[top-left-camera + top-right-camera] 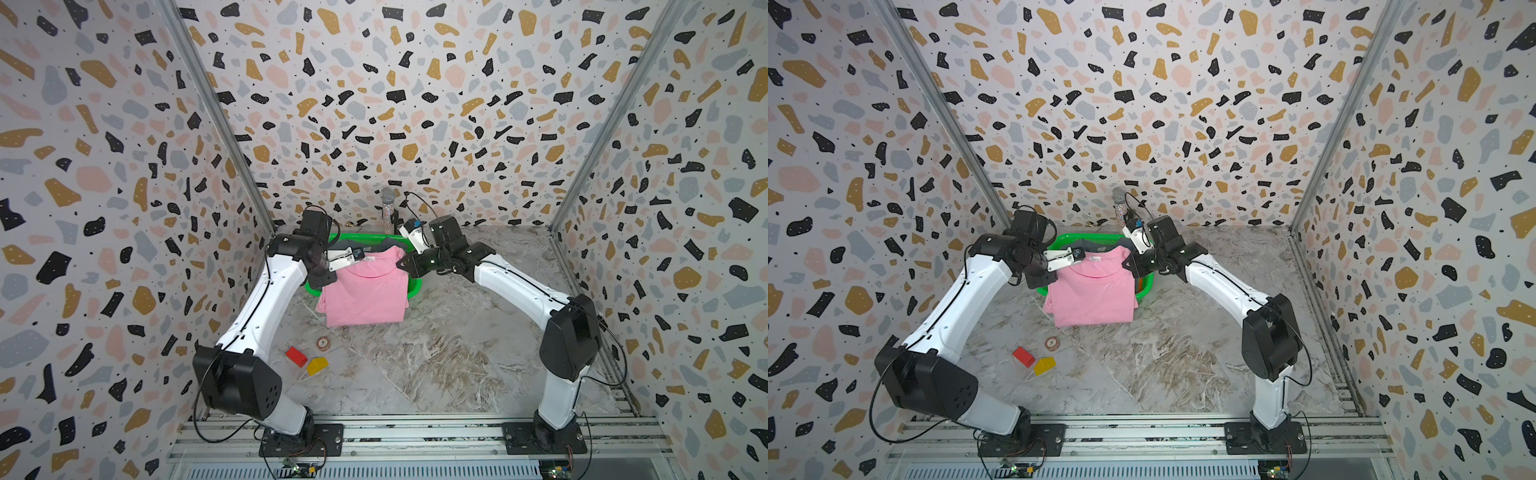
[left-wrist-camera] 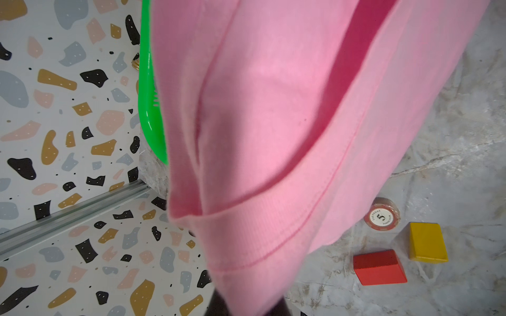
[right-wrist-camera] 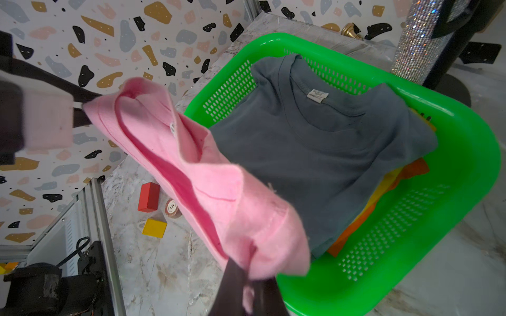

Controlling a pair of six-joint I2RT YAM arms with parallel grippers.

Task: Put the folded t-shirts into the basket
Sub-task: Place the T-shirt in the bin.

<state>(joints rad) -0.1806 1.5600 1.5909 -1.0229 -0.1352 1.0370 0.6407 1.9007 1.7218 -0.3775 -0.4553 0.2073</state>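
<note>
Now both the left claw (image 1: 360, 258) and right claw (image 1: 401, 262) are pinched onto the top corners of the pink t-shirt (image 1: 365, 291), which hangs across the near rim of the basket (image 3: 471, 164). If lowered from here, I judge its hem could catch that rim and the fold spill outside.

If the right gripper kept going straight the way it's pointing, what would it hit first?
Most likely the pink shirt it holds, stretched in front of the right gripper; beyond that cloth, the grey shirt in the basket. Depth is hard to judge.
</note>
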